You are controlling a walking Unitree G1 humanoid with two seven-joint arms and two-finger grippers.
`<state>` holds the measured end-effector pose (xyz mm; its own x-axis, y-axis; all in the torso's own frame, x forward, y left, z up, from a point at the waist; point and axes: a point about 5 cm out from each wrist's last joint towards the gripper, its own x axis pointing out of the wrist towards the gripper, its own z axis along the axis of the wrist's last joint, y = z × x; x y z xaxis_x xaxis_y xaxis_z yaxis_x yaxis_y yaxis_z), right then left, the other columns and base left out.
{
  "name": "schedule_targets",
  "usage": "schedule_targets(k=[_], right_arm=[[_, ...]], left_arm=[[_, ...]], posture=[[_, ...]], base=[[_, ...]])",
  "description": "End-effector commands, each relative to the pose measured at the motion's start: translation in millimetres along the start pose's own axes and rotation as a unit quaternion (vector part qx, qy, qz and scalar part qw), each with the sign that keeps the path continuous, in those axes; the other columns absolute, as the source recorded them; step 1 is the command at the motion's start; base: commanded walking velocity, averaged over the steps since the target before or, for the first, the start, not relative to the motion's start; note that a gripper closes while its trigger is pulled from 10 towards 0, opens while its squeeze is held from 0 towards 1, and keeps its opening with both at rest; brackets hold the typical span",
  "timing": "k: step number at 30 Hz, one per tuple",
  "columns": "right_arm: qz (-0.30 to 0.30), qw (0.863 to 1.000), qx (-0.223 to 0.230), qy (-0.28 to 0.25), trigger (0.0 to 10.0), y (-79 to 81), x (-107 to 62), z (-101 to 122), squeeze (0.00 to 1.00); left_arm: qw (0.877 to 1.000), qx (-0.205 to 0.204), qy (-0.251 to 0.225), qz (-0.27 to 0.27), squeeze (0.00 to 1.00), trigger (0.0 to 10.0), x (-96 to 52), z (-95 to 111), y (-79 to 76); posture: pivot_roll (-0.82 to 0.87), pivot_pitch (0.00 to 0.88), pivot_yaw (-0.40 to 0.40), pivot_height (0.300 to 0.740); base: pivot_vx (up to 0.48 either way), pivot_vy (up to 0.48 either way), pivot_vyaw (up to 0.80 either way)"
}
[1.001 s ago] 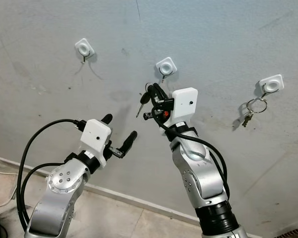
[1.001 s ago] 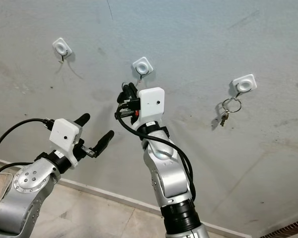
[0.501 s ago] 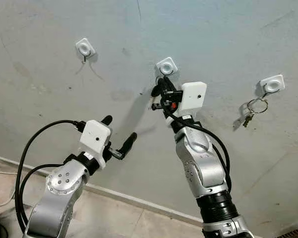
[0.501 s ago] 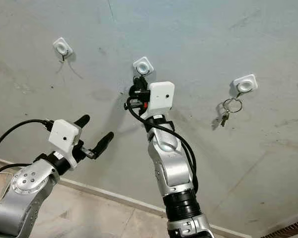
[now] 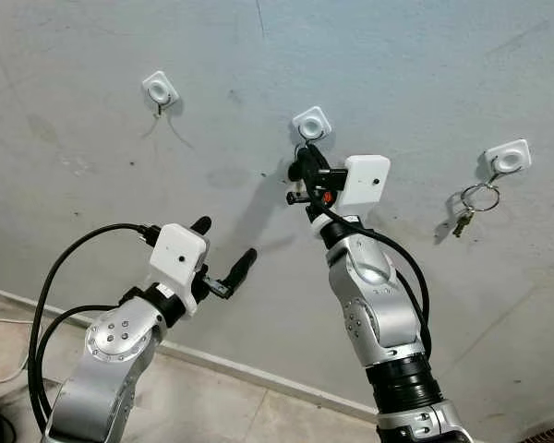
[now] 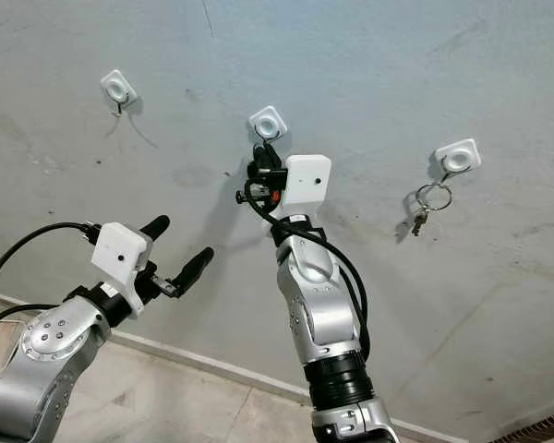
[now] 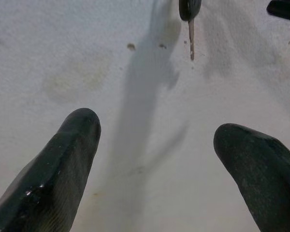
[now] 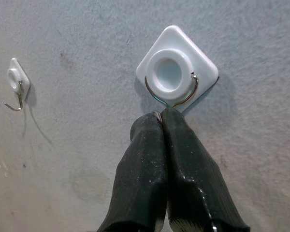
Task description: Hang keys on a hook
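Left eye view: grey wall (image 5: 92,185) with three white hook pads in a row, namely left hook (image 5: 159,89), middle hook (image 5: 312,123) and right hook (image 5: 508,157). Second set of keys (image 5: 462,220) already hanging from right hook on a ring. Right gripper (image 5: 301,166) raised, just below middle hook, tips at the wall. Left gripper (image 5: 223,245) lower and to the left, well apart from all hooks, holding nothing, fingers spread. Right eye view: same layout, nothing to add. Left wrist view: two black fingertips (image 7: 67,159) wide apart against bare wall; one key (image 7: 190,19) with black head and metal blade dangling further up, close to the wall. Right wrist view: right gripper's fingertips (image 8: 147,128) pressed together, clamped on a thin wire key ring (image 8: 150,94) just below the middle hook. Cannot tell whether ring rests on the hook's own wire. Left hook visible to one side, bare.
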<state>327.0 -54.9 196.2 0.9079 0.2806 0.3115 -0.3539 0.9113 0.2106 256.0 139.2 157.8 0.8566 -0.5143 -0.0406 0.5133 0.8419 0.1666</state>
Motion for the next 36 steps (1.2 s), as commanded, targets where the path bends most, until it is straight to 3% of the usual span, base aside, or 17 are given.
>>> schedule_targets(k=[1, 15, 27, 36], right_arm=[[-0.002, 1.000, 0.030, -0.001, 10.0, 11.1, 7.2, 0.9, 0.00], [-0.010, 0.998, 0.064, 0.014, 10.0, 10.3, 5.4, -6.2, 0.00], [0.005, 0.998, 0.065, -0.012, 10.0, 8.1, 8.6, 4.6, 0.00], [0.007, 0.996, 0.090, -0.010, 10.0, 3.6, 7.0, 4.0, 0.00]], left_arm=[[1.000, 0.016, -0.025, -0.011, 0.00, 10.0, 3.0, 11.6, -2.0], [0.999, 0.019, -0.034, -0.011, 0.00, 10.0, 7.9, 15.0, 0.2], [0.999, 0.015, -0.050, -0.011, 0.00, 10.0, 11.6, 19.3, -0.9], [0.997, 0.019, -0.077, 0.011, 0.00, 10.0, 15.4, 25.5, 2.2]], posture=[[0.24, 0.007, -0.043, 0.740], [0.24, 0.004, -0.041, 0.740], [0.24, 0.000, -0.042, 0.740], [0.23, 0.000, -0.045, 0.740]], base=[[0.000, 0.000, 0.00], [0.000, 0.000, 0.00], [0.000, 0.000, 0.00], [0.000, 0.000, 0.00]])
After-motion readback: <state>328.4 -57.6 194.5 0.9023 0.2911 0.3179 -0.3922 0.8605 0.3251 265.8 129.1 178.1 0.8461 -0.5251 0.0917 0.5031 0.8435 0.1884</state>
